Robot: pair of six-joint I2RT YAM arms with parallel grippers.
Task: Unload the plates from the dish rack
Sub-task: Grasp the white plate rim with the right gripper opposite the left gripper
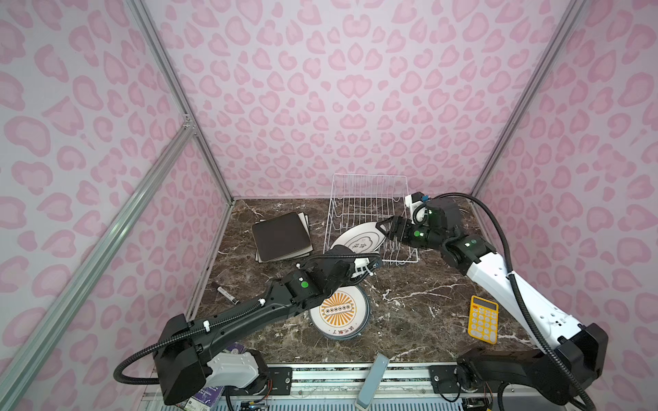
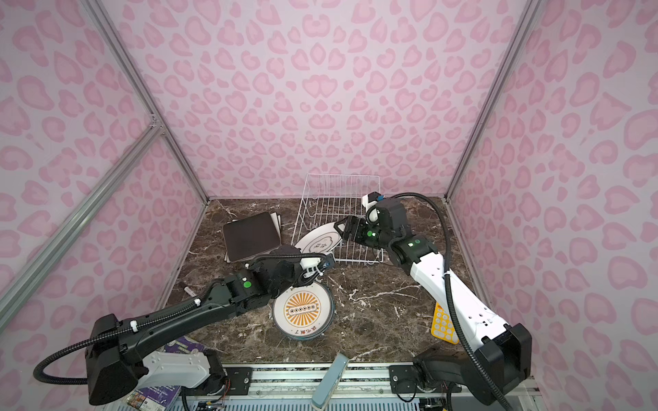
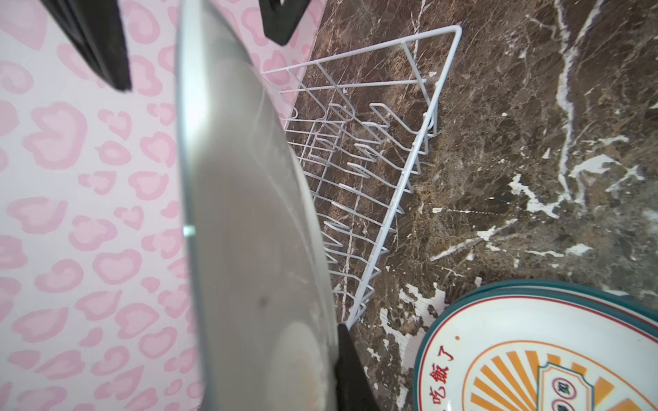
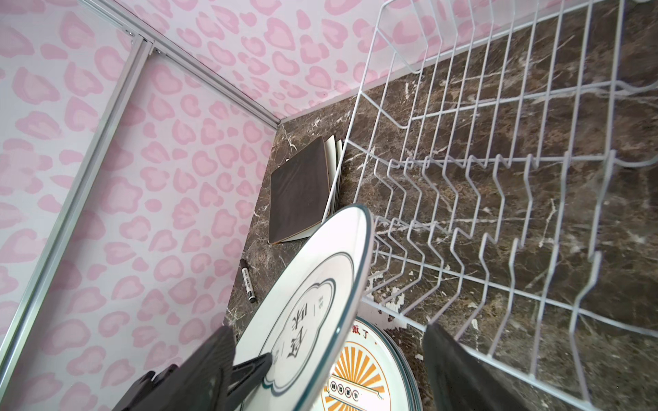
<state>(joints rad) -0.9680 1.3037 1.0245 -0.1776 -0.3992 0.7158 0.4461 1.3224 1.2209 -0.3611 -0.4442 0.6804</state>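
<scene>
A: Left pincer (image 4: 261, 363) pinching the round plate (image 1: 356, 242), which tilts at the dish rack's (image 1: 366, 210) front left corner. Both top views hide the fingertips; only the wrist views show them.
B: Right pincer (image 1: 386, 227) spread. Left wrist view: its fingers (image 3: 103, 46) straddle the far rim, apart from it.
A: Others?
B: Round stack (image 1: 340, 313) on the desk (image 1: 409, 295); square stack (image 1: 281, 236) left of the rack.

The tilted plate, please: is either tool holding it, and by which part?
The left tool grips the tilted plate by its lower, near rim; the right tool straddles the far rim, open.
</scene>
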